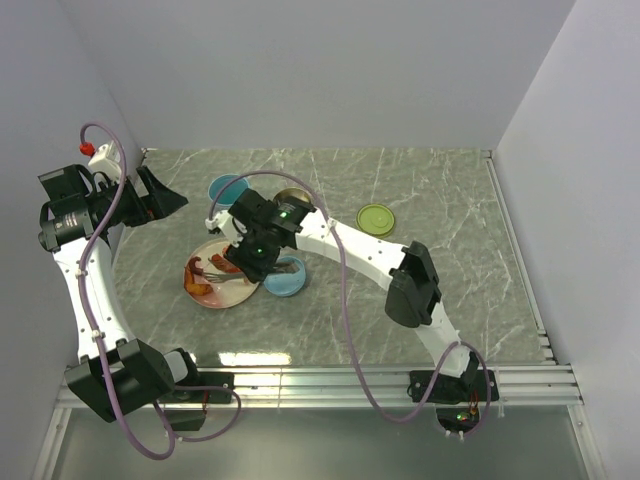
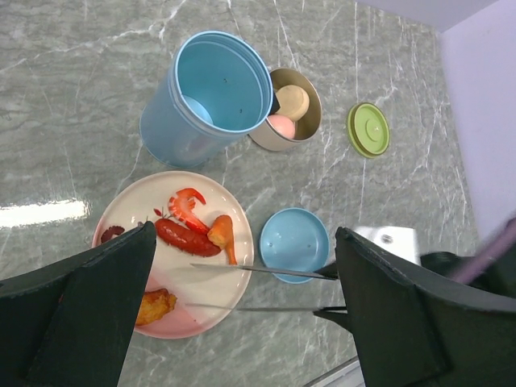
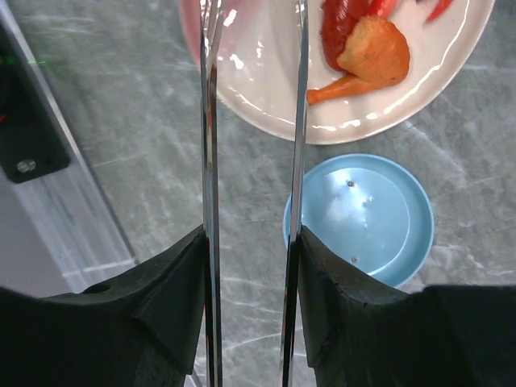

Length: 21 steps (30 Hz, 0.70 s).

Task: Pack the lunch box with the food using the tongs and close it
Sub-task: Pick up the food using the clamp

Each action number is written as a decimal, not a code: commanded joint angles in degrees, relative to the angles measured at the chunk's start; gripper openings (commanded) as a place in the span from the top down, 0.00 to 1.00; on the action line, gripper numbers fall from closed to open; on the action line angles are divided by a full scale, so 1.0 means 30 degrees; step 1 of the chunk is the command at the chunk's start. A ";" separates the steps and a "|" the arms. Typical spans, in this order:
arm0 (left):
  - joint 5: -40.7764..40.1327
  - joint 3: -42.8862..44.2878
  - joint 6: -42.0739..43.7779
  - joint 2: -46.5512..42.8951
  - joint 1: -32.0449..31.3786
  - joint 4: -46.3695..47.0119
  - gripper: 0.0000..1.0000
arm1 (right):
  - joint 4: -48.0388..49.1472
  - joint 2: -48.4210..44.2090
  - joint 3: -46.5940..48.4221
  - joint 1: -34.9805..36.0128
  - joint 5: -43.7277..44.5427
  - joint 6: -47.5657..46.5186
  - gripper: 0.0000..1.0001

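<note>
Tongs [image 3: 211,161] sit clamped in your right gripper [image 3: 251,262], arms apart over the plate [image 3: 258,89] (nothing between them); your left gripper [image 2: 244,240] gapes wide

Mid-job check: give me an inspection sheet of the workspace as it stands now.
Surface: grey-green marble table, glare patch near front.
Job's things: pink-and-cream plate bearing red and orange food pieces; tall blue tub open; steel bowl holding beige egg; round blue lid and green lid lying apart; long silver tongs over the plate.
Clutter: nothing seen.
Grippers: left gripper open, empty; right gripper shut on the tongs.
Cables: purple cable looping along each arm.
Surroundings: plain white walls on three sides.
</note>
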 commanded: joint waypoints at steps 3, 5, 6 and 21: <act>0.0044 0.0502 0.0500 -0.0447 0.0060 -0.0090 0.01 | 0.1375 -0.1898 -0.0554 0.0459 -0.1215 -0.1583 0.47; 0.0045 0.0473 0.0500 -0.0447 0.0060 -0.0060 0.01 | 0.1639 -0.1957 -0.0818 0.0635 -0.0777 -0.2257 0.47; 0.0016 0.0473 0.0500 -0.0447 0.0060 -0.0060 0.01 | 0.2017 -0.2015 -0.1109 0.0723 -0.0543 -0.2491 0.47; -0.0131 0.0473 0.0793 -0.0271 0.0089 -0.0178 0.01 | 0.6648 -0.2426 -0.4859 0.3009 0.5841 -0.4720 0.46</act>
